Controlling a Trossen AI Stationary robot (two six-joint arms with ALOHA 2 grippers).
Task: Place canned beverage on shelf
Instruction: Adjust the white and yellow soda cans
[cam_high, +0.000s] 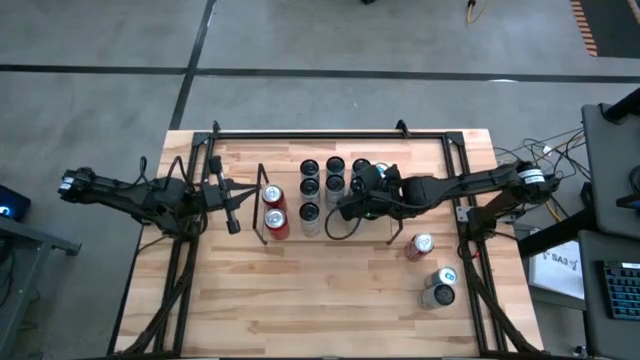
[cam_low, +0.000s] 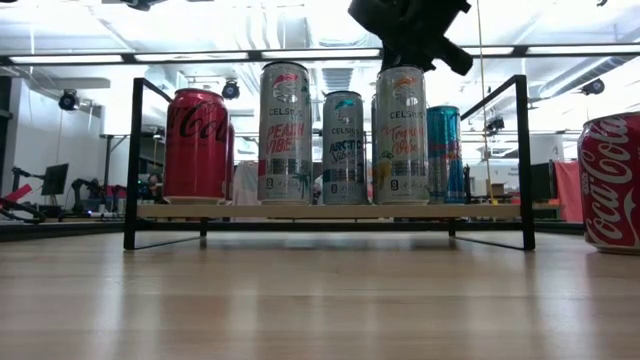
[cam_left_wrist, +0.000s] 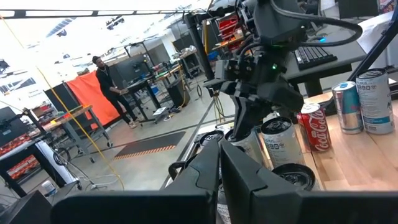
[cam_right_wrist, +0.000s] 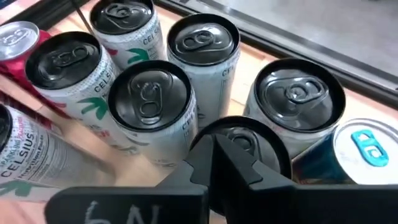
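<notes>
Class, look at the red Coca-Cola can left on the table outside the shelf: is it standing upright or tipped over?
Upright. The red Coca-Cola can stands on its base in the low view, and its top faces the overhead camera.
</notes>
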